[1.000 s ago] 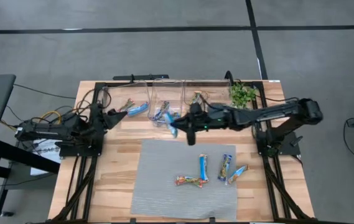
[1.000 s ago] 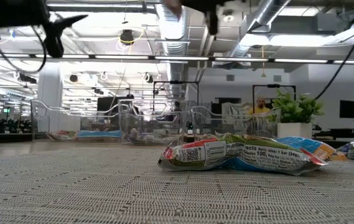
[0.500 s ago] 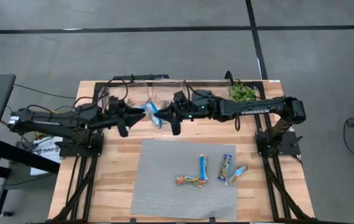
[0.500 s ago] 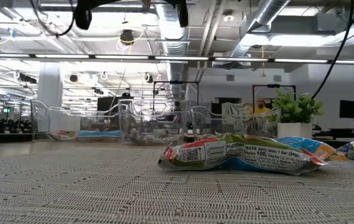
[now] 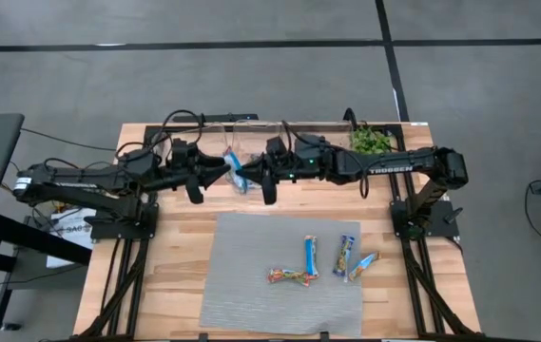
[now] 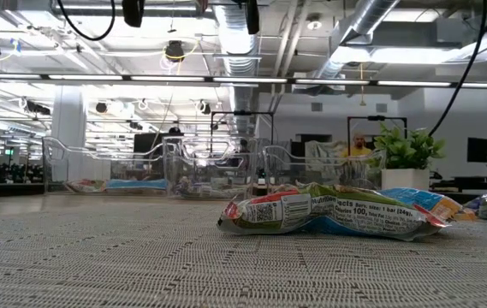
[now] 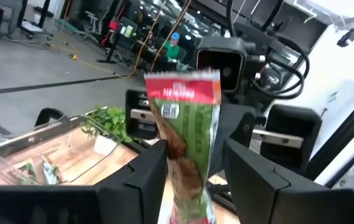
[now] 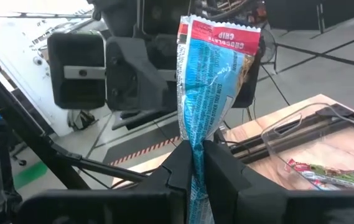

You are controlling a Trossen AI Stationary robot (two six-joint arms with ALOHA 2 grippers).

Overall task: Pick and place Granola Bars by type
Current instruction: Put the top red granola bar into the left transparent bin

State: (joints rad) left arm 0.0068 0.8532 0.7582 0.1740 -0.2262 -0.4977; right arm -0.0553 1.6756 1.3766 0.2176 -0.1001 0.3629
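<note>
Nearest me, on the grey woven mat [image 5: 241, 294] at the front of the wooden bench [image 5: 180, 247], four wrapped granola bars are still unsorted and have not shifted: a brownish multicoloured one [image 5: 289, 276], a plain blue one [image 5: 310, 255] and two blue-and-yellow ones [image 5: 345, 255] [image 5: 363, 265] just beside it. The change is above the bench, behind the mat. A second ago the left arm was folded back at its own side. It has since reached across, and the left pincer [image 5: 221, 169] now meets the right pincer [image 5: 249, 174] in mid-air. The shiny blue wrapped bar with a red top edge [image 5: 235, 171] is between them. The right wrist view shows the right pincer narrow and clamped on the bar's lower end, with the rest of the bar standing up free. The left wrist view shows the left pincer spread wide, its two fingers either side of the same bar with gaps showing, so it has no grip yet. I judge this to be a hand-over caught before the take: the left pincer needs to close before the right lets go. The bar is probably bound for a bin on the left side. Behind the arms, the clear plastic bins [image 6: 209, 154] line the back edge with some bars already in them, and the small green plant [image 5: 372, 142] is at the right end of the row.
</note>
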